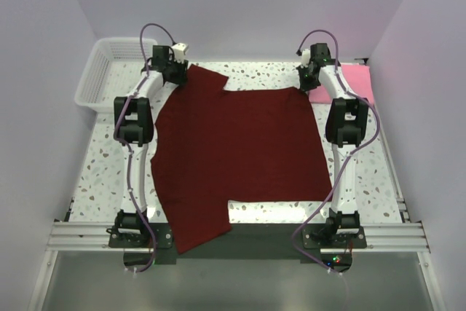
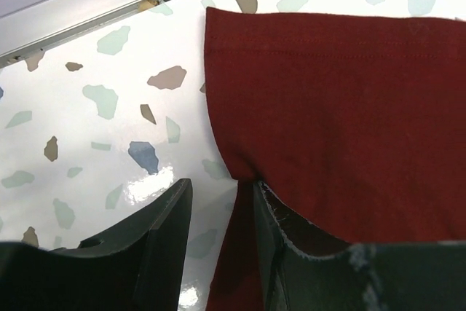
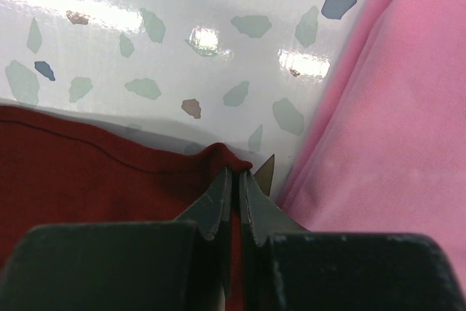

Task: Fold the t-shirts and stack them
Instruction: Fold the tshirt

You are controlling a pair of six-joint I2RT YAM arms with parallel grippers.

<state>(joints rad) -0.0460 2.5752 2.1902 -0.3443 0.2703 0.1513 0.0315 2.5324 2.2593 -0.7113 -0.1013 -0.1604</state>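
**Spread for folding: a dark red t-shirt (image 1: 240,151) covers the centre of the speckled table (image 1: 102,158), its far corners at the top of the frame.**
At upper right, the right gripper (image 3: 234,180) has its fingers pinched together on the hem, just beside a pink shirt (image 1: 353,81). At upper left, near a white basket (image 1: 98,71), the left gripper (image 2: 218,194) stands apart, with cloth in the gap but unclamped. A clean fold likely needs that grip closed first, then both corners raised level and moved together.
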